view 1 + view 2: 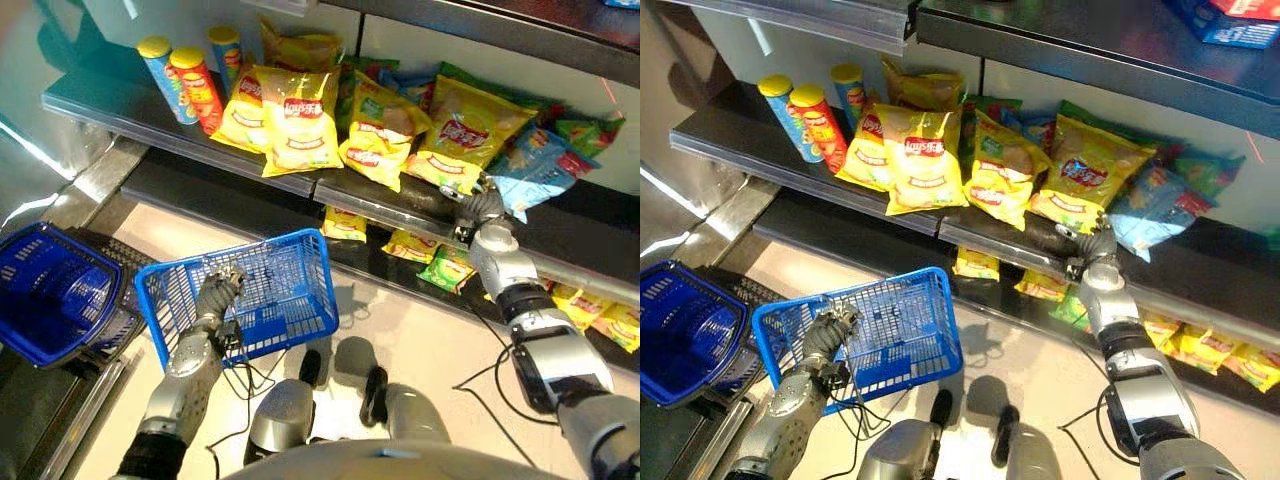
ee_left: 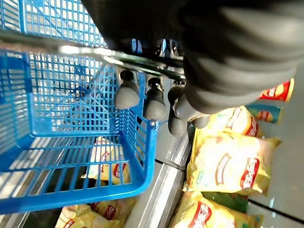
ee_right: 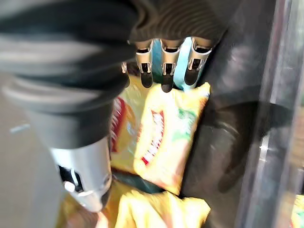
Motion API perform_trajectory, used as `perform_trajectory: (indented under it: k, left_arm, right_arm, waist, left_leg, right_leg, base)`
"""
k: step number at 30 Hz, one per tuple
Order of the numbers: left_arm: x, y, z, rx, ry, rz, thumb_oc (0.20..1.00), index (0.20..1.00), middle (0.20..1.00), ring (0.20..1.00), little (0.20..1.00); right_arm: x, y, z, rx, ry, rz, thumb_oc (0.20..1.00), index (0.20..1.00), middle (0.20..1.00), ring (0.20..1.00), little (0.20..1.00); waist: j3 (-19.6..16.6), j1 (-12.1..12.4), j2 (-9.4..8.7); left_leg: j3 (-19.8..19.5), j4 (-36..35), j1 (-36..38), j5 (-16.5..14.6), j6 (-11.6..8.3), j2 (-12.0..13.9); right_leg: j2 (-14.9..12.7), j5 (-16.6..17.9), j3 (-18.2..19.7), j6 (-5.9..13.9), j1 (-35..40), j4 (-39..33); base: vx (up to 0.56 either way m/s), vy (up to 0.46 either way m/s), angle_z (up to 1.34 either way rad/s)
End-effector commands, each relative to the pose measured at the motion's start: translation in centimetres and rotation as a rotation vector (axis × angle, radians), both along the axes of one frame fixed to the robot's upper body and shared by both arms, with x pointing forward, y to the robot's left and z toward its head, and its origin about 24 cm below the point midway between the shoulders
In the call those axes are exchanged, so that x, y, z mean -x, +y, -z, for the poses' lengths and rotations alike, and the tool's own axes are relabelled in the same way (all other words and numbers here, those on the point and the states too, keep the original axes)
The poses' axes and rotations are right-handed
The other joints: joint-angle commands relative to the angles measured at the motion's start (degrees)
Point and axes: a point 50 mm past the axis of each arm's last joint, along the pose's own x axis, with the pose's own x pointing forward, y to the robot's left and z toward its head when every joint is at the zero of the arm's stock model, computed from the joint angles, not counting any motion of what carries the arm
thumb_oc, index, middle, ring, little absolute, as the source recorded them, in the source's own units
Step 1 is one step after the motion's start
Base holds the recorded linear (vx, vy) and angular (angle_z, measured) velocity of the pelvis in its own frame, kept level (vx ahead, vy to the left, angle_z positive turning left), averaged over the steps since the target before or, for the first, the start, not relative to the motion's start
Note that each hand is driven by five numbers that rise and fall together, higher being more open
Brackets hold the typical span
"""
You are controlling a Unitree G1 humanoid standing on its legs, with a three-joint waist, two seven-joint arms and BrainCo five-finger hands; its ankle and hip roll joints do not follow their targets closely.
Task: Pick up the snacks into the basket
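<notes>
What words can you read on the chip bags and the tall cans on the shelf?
Yellow chip bags: a red logo with white letters, reading "Lay's".
Tall cans: print too small to read.
Light blue bag: print too small to read.
Small yellow packets lower down: print too small to read.
No numbers or signs can be read anywhere.

A second, darker blue basket (image 1: 50,295) is seen on the floor at the far left. A black basket (image 1: 190,140) is right beside it.
</notes>
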Motion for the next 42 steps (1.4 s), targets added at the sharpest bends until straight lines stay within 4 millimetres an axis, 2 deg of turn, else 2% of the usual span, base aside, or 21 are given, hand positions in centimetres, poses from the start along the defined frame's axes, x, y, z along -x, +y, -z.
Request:
perform_trajectory:
  k: [1,3,6,7,8,9,10,11,12,13,14,15,16,17,18,20,21,22,26,34,42]
  left_arm:
    - [-1.5,-1.1,-5.3,-0.014,-0.283,0.081,0.2,0.2,0.2,0.2,0.2]
    - [-1.8,-1.7,-5.3,-0.001,-0.281,0.105,0.2,0.2,0.2,0.2,0.2]
    - [-1.8,-2.1,-5.1,0.015,-0.277,0.1,0.2,0.2,0.2,0.2,0.2]
    - [-1.6,-2.1,-4.8,0.028,-0.268,0.104,0.2,0.2,0.2,0.2,0.2]
    - [-1.5,-2.1,-4.8,0.029,-0.267,0.103,0.2,0.2,0.2,0.2,0.2]
    - [-1.2,-2.3,-4.5,0.046,-0.258,0.105,0.2,0.2,0.2,0.2,0.2]
    - [-1.3,-2.6,-4.6,0.051,-0.262,0.11,0.2,0.2,0.2,0.2,0.2]
    - [-1.3,-2.6,-4.6,0.05,-0.263,0.111,0.2,0.2,0.2,0.2,0.2]
    - [-1.2,-2.8,-4.6,0.063,-0.265,0.125,0.2,0.2,0.2,0.2,0.2]
    - [-1.2,-2.8,-4.6,0.063,-0.265,0.125,0.2,0.2,0.2,0.2,0.2]
    - [-0.9,-3.0,-4.2,0.069,-0.246,0.122,0.2,0.2,0.2,0.2,0.2]
    - [-0.9,-3.0,-4.2,0.07,-0.245,0.122,0.2,0.2,0.2,0.2,0.2]
    - [-0.7,-2.8,-3.9,0.071,-0.226,0.112,0.2,0.2,0.2,0.2,0.2]
    - [-0.6,-2.8,-3.9,0.072,-0.224,0.111,0.2,0.2,0.2,0.2,0.2]
    - [-0.4,-2.6,-3.6,0.043,-0.206,0.123,0.2,0.2,0.2,0.2,0.2]
    - [-0.1,-2.3,-3.1,-0.005,-0.174,0.107,0.2,0.2,0.2,0.2,0.2]
    - [0.0,-2.2,-3.2,0.006,-0.176,0.101,0.2,0.2,0.2,0.2,0.2]
    - [0.1,-2.5,-3.5,0.035,-0.189,0.116,0.2,0.2,0.2,0.2,0.2]
    - [0.0,-2.7,-3.6,0.039,-0.202,0.12,0.2,0.2,0.2,0.2,0.2]
    - [0.3,-2.1,-3.2,0.036,-0.177,0.064,0.2,0.2,0.2,0.2,0.2]
    - [0.4,-1.9,-3.4,0.044,-0.186,0.041,0.2,0.2,0.2,0.2,0.2]
  right_arm:
    - [-1.3,-1.6,-4.7,0.055,-0.139,0.054,1.0,1.0,1.0,1.0,1.0]
    - [-1.1,-1.9,-4.6,0.049,-0.141,0.063,1.0,1.0,1.0,1.0,1.0]
    - [-1.1,-2.0,-5.0,0.063,-0.149,0.06,1.0,1.0,1.0,1.0,1.0]
    - [-1.0,-1.8,-4.8,0.082,-0.151,0.03,1.0,1.0,1.0,1.0,1.0]
    - [-0.9,-1.8,-4.8,0.082,-0.15,0.03,1.0,1.0,1.0,1.0,1.0]
    - [-0.7,-1.4,-4.5,0.08,-0.165,0.01,1.0,1.0,1.0,1.0,1.0]
    - [-0.6,-1.6,-4.8,0.068,-0.186,0.02,1.0,1.0,1.0,1.0,1.0]
    - [-0.6,-1.6,-4.8,0.068,-0.187,0.022,1.0,1.0,1.0,1.0,1.0]
    - [-0.5,-2.0,-5.3,0.076,-0.207,0.023,1.0,1.0,1.0,1.0,1.0]
    - [-0.4,-2.0,-5.3,0.076,-0.206,0.024,1.0,1.0,1.0,1.0,1.0]
    - [-0.5,-2.6,-5.4,0.073,-0.201,0.055,1.0,1.0,1.0,1.0,1.0]
    - [-0.5,-2.6,-5.4,0.073,-0.201,0.055,1.0,1.0,1.0,1.0,1.0]
    - [-0.5,-2.6,-5.3,0.072,-0.196,0.059,1.0,1.0,1.0,1.0,1.0]
    - [-0.4,-2.6,-5.3,0.073,-0.194,0.059,1.0,1.0,1.0,1.0,1.0]
    - [-0.4,-2.4,-5.0,0.098,-0.178,0.045,1.0,1.0,1.0,1.0,1.0]
    - [-0.2,-2.7,-4.3,0.108,-0.149,0.065,1.0,1.0,1.0,1.0,1.0]
    - [-0.2,-2.3,-4.2,0.11,-0.149,0.049,1.0,1.0,1.0,1.0,1.0]
    - [-0.7,-1.2,-4.8,0.108,-0.166,0.011,1.0,1.0,1.0,1.0,1.0]
    - [-0.8,-0.5,-4.9,0.091,-0.185,-0.005,1.0,1.0,1.0,1.0,1.0]
    - [-0.5,2.3,-3.0,0.048,-0.148,-0.109,1.0,1.0,1.0,1.0,1.0]
    - [-0.8,2.0,-1.1,0.025,-0.046,-0.075,1.0,1.0,1.0,1.0,1.0]
  waist:
    - [-3.93,-0.43,-2.26]
    - [-4.97,-1.06,-2.61]
    - [-6.41,-1.83,-1.66]
    - [-7.06,-2.93,-0.74]
    - [-7.06,-3.06,-0.64]
    - [-6.42,-2.56,0.63]
    - [-5.01,-1.88,0.4]
    - [-4.98,-2.0,0.51]
    - [-3.15,-0.71,0.49]
    - [-3.23,-0.71,0.59]
    - [-3.02,0.06,0.68]
    - [-3.05,0.24,0.7]
    - [-3.79,0.44,0.96]
    - [-3.73,0.65,0.81]
    - [-4.34,1.23,2.3]
    - [-4.18,1.39,2.65]
    - [-4.28,1.67,2.29]
    - [-5.0,1.44,2.66]
    - [-5.3,1.35,2.03]
    - [-6.1,2.24,-0.13]
    - [-6.4,3.22,-0.73]
  left_leg:
    - [-2.9,-0.81,5.61,-8.82,-1.0,-2.69]
    - [-3.98,-0.65,6.18,-10.26,-1.58,-2.54]
    - [-4.22,1.3,6.76,-12.03,-2.35,-1.52]
    - [-4.71,7.41,6.57,-12.49,-3.54,-0.51]
    - [-4.81,7.99,6.37,-12.84,-3.59,-0.46]
    - [-3.68,20.44,2.07,-8.08,-5.55,0.2]
    - [-3.65,27.44,-2.34,-3.75,-6.42,-1.05]
    - [-3.82,28.48,-3.01,-4.03,-6.44,-1.1]
    - [-4.0,37.19,-8.88,-3.17,-6.09,-3.96]
    - [-4.01,37.6,-9.16,-3.36,-6.06,-3.89]
    - [-3.4,33.91,-13.18,-5.11,-5.64,-3.4]
    - [-3.26,33.64,-12.9,-5.24,-5.64,-3.29]
    - [-3.17,20.91,-12.78,-5.67,-5.8,0.41]
    - [-2.93,19.36,-11.67,-5.26,-5.86,0.51]
    - [-3.78,5.01,-11.28,1.47,-6.66,3.48]
    - [-3.67,2.47,-10.63,3.8,-7.07,3.19]
    - [-4.81,5.26,-10.36,2.28,-7.37,2.31]
    - [-4.76,1.64,-8.09,1.92,-7.09,2.71]
    - [-3.98,-0.58,-6.16,2.19,-6.8,2.58]
    - [-3.14,-1.58,-4.44,-0.14,-4.97,1.58]
    - [-3.17,-1.74,-3.64,-1.17,-4.33,1.21]
  right_leg:
    - [0.92,14.05,-0.35,2.05,-2.28,-16.56]
    - [1.43,13.26,1.65,1.28,-0.49,-16.6]
    - [1.3,12.55,0.93,0.36,-0.46,-14.86]
    - [1.98,9.92,1.16,-1.27,0.78,-12.57]
    - [2.02,9.78,1.02,-1.31,0.82,-12.44]
    - [2.77,7.91,0.27,-2.83,4.36,-12.31]
    - [2.06,7.9,0.37,-3.56,5.99,-12.96]
    - [2.08,8.01,0.16,-3.55,5.89,-13.02]
    - [1.98,7.15,-0.04,-4.73,7.22,-13.92]
    - [2.07,7.14,-0.09,-4.73,7.13,-13.91]
    - [1.89,6.5,0.23,-4.33,8.23,-14.6]
    - [1.95,6.41,0.4,-4.34,8.31,-14.63]
    - [2.36,5.51,0.67,-3.49,9.17,-15.1]
    - [2.31,5.39,0.93,-3.55,9.47,-15.15]
    - [4.01,4.72,0.96,-3.21,10.93,-15.72]
    - [4.23,4.37,0.78,-3.22,12.41,-15.93]
    - [3.74,3.6,1.31,-3.3,13.13,-15.7]
    - [4.57,3.34,2.26,-3.43,13.17,-15.83]
    - [3.93,3.67,2.37,-3.14,13.92,-17.44]
    - [1.92,4.62,2.77,-1.57,14.68,-19.23]
    - [1.11,4.99,2.7,-0.9,14.93,-19.54]
  base:
    - [0.25,-0.096,0.44]
    - [0.25,-0.178,0.49]
    - [0.36,-0.185,0.74]
    - [0.26,-0.143,0.43]
    - [0.44,-0.251,0.48]
    - [0.22,-0.2,0.32]
    - [0.2,-0.193,0.31]
    - [0.08,-0.23,0.04]
    - [0.03,-0.137,-0.16]
    - [0.16,-0.202,-0.34]
    - [0.12,-0.059,-0.14]
    - [0.31,-0.054,0.09]
    - [0.22,-0.006,0.11]
    - [0.39,0.052,-0.03]
    - [0.21,0.039,-0.11]
    - [0.2,0.057,-0.21]
    - [0.27,0.126,-0.45]
    - [0.19,0.104,-0.42]
    - [0.12,0.114,-0.25]
    - [0.05,0.073,-0.09]
    - [0.0,0.022,0.0]
